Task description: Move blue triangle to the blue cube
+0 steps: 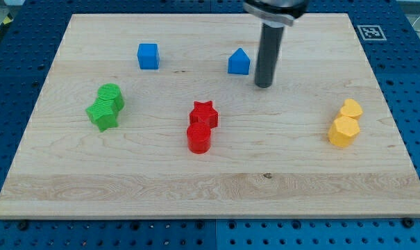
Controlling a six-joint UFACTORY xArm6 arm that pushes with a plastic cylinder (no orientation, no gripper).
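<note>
The blue triangle (239,62) lies on the wooden board (210,173) near the view's top, right of centre. The blue cube (148,56) sits further to the view's left at about the same height, well apart from it. My tip (264,85) rests on the board just right of and slightly below the blue triangle, with a small gap between them. The dark rod rises from there to the view's top edge.
A green star (103,114) and a green cylinder (112,95) touch at the view's left. A red star (204,113) and a red cylinder (198,137) sit in the middle. Two yellow blocks (345,123) sit at the right.
</note>
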